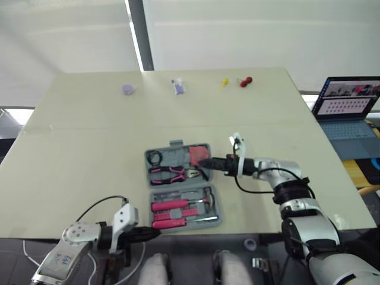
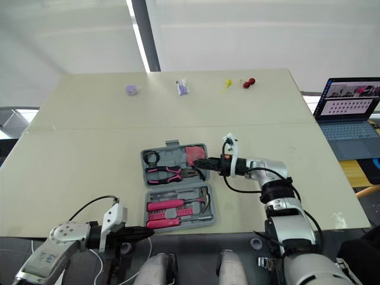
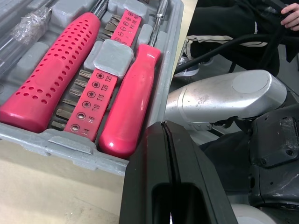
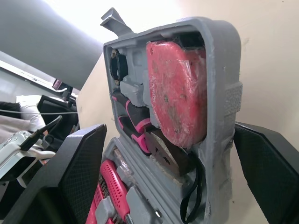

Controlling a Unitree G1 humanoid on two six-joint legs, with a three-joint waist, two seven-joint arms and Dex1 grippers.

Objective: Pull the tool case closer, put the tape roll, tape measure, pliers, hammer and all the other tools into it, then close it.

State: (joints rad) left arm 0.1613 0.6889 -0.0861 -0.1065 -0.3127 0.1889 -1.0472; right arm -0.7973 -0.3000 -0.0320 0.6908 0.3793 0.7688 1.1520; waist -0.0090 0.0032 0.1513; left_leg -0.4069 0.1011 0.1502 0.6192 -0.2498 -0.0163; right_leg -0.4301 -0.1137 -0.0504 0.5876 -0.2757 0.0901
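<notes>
The tool case (image 1: 180, 184) lies open on the bench (image 1: 89, 136), close to the near edge, with its trays apparently filled. Closing is therefore judged to be the step in hand, though a last pull closer cannot be ruled out.

The right claw (image 1: 203, 162) is spread, and the right wall of the far half is taken between its fingers beside the red tape measure (image 4: 175, 88). No firm pinch is seen. The left claw (image 1: 153, 233) is pressed together, empty, at the bench's near edge by the case's near left corner.

For a clean close, the wall should be pinched deeply, clear of the tape measure, and the far half swung up and over about the hinge in an arc rather than dragged. The near half could be steadied by the left claw so the case is not slid off the edge. Any tool standing proud should be seated first.

The opened case's long axis runs from far to near, slightly skewed, with the hinge across it, left to right. The latch tab is pointed toward the far side. The pliers (image 1: 175, 173) and hammer (image 1: 181, 205) are laid across, heads to the right.
</notes>
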